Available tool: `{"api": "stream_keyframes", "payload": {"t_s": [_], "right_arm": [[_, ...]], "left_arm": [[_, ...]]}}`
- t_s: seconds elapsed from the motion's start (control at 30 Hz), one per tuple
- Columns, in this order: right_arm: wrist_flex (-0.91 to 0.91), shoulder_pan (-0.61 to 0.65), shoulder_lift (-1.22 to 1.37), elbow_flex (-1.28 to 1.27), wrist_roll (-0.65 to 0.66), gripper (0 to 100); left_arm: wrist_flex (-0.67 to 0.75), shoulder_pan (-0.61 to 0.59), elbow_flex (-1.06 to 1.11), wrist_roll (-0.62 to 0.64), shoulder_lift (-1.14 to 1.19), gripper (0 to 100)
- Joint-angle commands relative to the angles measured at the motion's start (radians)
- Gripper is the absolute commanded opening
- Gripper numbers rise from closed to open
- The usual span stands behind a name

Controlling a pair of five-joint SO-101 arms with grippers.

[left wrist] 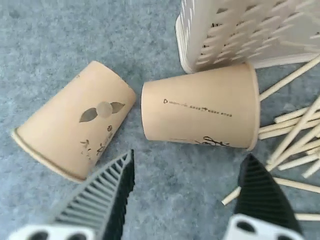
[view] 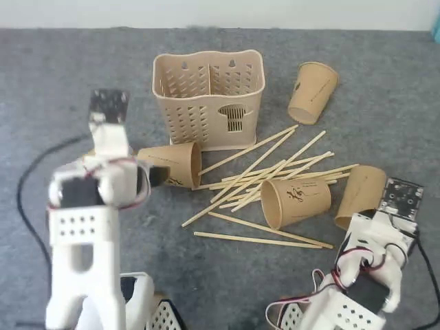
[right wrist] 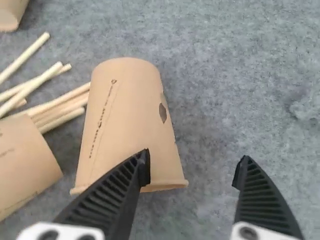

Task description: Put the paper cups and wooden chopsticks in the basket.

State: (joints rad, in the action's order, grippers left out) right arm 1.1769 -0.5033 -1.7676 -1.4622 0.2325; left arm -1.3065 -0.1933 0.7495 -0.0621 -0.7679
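The basket [view: 208, 96] stood upright at the far middle of the grey tabletop [view: 385, 89]. All the paper cups lay on their sides outside it. The far cup [view: 313, 91] lay to the basket's right. The left cup [view: 172, 163] lay just near of the basket's left corner, and another cup [left wrist: 75, 120] lay further left of it. The middle cup [view: 295, 202] rested among the wooden chopsticks [view: 268, 168], which lay scattered in a loose fan right of and nearer than the basket. The right cup [view: 361, 194] lay just right of them. The left gripper [left wrist: 189, 165] hung with its fingers spread wide, holding nothing, just short of the left cup [left wrist: 200, 112]. The right gripper [right wrist: 195, 160] was also spread and held nothing. It hung above the rim end of the right cup [right wrist: 130, 120], with one finger [right wrist: 125, 185] over that rim and the other over bare tabletop.
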Motion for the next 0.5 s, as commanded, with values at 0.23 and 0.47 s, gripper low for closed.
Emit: {"api": "stream_keyframes", "payload": {"t_s": [0.23, 0.47], "right_arm": [[0.157, 0.042, 0.008, 0.100, 0.531, 28.1], [0.274, 0.048, 0.008, 0.226, 0.710, 28.1]], "left_arm": [[0.328, -0.008, 0.461, 0.005, -0.336, 32], [0.417, -0.009, 0.541, 0.005, -0.405, 32]]}}
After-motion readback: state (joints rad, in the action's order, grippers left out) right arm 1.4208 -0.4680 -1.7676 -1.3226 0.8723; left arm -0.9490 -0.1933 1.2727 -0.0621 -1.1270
